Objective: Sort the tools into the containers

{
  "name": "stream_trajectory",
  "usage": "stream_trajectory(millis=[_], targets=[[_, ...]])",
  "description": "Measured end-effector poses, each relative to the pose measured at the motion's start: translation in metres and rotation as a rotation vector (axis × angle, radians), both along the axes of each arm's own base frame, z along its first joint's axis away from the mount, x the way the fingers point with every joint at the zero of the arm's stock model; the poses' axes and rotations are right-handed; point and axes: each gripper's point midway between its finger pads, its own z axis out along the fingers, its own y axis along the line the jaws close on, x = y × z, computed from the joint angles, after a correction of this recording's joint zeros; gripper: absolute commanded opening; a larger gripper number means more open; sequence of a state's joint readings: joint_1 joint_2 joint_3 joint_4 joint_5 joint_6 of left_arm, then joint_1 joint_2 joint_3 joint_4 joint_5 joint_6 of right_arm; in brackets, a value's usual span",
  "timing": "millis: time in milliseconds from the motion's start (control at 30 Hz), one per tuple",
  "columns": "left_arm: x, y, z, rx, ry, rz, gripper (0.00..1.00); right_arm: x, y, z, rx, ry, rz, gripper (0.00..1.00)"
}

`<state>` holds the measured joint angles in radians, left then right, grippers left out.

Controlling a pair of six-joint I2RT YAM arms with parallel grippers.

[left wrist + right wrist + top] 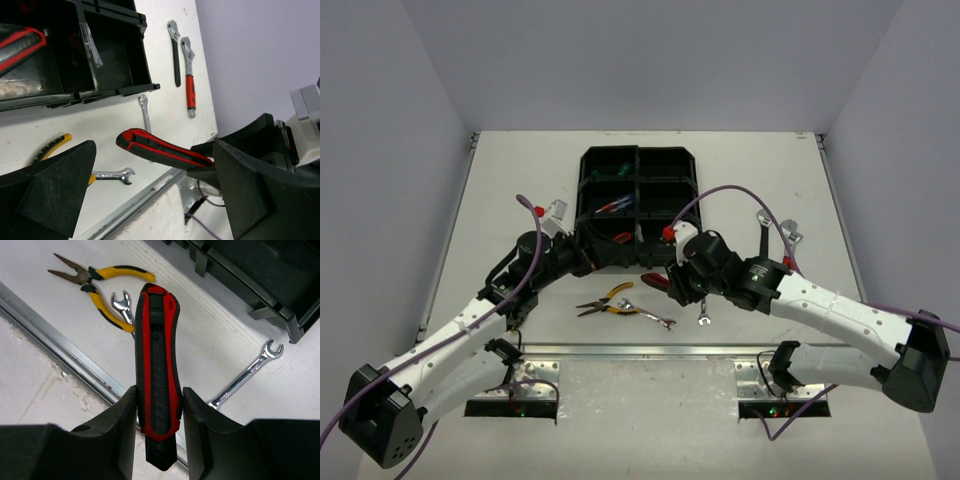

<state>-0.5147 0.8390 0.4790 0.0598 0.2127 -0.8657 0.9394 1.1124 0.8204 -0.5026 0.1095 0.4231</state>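
Note:
A red-black utility knife point(157, 365) hangs above the table with my right gripper point(159, 395) shut on its sides, blade end toward the wrist. From above, the knife point(655, 281) and right gripper point(670, 287) sit just in front of the black organizer tray point(638, 150). My left gripper point(155, 195) is open and holds nothing; it stands at the tray's near-left corner point(588, 265), with the knife point(160, 152) in the air ahead of it. Yellow-handled pliers point(610, 300) and a silver wrench point(655, 317) lie on the table below.
A small silver wrench point(703, 318) lies under the right arm. Two adjustable wrenches point(760, 235), one red-handled point(190, 85), lie right of the tray. Red-handled tools point(610, 207) lie in the tray's left compartments. A metal rail point(650, 350) runs along the near table edge.

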Motion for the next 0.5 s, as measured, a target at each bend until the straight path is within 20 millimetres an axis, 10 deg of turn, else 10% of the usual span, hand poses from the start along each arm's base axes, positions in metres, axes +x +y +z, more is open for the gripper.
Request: stream_trajectory(millis=[500], targets=[[-0.040, -0.043, -0.041, -0.228, 0.352, 0.067, 1.00, 0.003, 0.017, 0.036, 0.138, -0.072, 0.042, 0.00]])
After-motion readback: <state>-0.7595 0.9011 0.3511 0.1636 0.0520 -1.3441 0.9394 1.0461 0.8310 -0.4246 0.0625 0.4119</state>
